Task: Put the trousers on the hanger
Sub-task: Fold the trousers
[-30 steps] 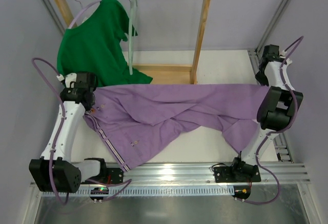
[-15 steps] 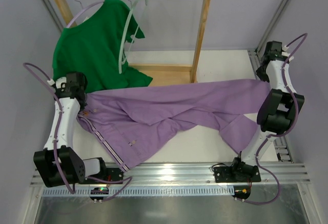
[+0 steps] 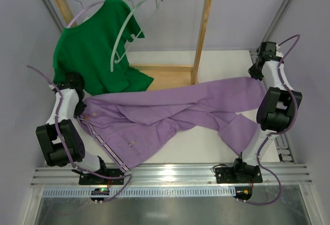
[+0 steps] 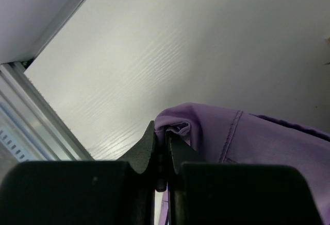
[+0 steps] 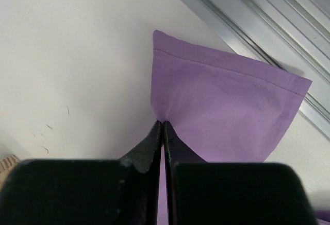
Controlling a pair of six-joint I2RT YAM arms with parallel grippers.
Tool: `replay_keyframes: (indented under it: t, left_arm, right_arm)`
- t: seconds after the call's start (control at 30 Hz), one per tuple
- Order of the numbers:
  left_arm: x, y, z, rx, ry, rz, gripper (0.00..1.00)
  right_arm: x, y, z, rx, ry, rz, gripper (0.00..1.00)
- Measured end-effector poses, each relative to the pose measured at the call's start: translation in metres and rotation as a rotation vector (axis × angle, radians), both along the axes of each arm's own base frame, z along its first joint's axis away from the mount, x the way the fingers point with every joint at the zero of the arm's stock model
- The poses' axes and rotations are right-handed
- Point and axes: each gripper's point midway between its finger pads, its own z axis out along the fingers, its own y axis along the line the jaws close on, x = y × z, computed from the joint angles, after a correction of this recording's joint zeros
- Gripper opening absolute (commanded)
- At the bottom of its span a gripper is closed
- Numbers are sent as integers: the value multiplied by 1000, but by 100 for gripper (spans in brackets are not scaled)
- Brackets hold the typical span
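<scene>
Lilac-purple trousers (image 3: 175, 117) lie stretched across the white surface (image 3: 227, 65), just in front of a wooden clothes rack (image 3: 203, 34) and not on any hanger. The waist end, with its striped band, is at the left. One leg runs to the far right, and the other leg lies folded toward the near right edge. On the rack's top rail hangs a thin, pale grey-green hanger (image 3: 125, 29), tilted at an angle, with nothing on it. Beside it on the same rail hangs a dark green shirt (image 3: 87, 55) on a second hanger, and its lower hem drapes down to the rack's base. The pale hanger overlaps the shirt's right side. The left arm (image 3: 63, 113) rises from the near left corner and bends back toward the waist end. Seen from its wrist camera, the left jaws are closed on a bunched fold of the purple cloth beside a stitched seam. The right arm (image 3: 276, 104) stands tall at the right edge and reaches back to the far right of the surface. There the right jaws are pressed together on the edge of the trouser leg, close to its hemmed end, which fans out flat beyond them.
</scene>
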Motion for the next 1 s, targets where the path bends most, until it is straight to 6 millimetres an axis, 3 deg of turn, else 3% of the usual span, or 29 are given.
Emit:
replay_keyframes:
  t: [0.07,0.1,0.13,0.17,0.2,0.37,0.47,0.7,0.83,1.0]
  left_arm:
    - [5,1,-7,-14,0,4,1]
    - [7,1,-9,-21,0,6,6]
    - [9,1,-12,-27,2,8,14]
    - [11,0,-14,-34,5,9,29]
    - [13,0,-16,-41,9,10,38]
    - [16,-3,-16,-64,-21,42,81]
    - [15,-6,-3,-65,-77,63,82]
    - [8,-26,42,-96,-250,62,78]
    - [7,-69,53,-160,-314,-44,77]
    - [-12,-143,29,-297,-278,-207,75]
  right_arm:
    - [3,3,-3,15,-5,10,3]
    - [5,4,-6,22,-4,14,4]
    - [6,6,-8,31,-2,20,4]
    - [7,7,-12,40,2,25,6]
    - [8,9,-16,52,9,32,9]
    - [18,15,-28,91,26,58,41]
    - [13,20,-31,100,50,68,54]
    - [0,47,-22,97,90,126,59]
    - [-16,76,6,65,67,195,59]
    - [-44,109,31,44,30,284,59]
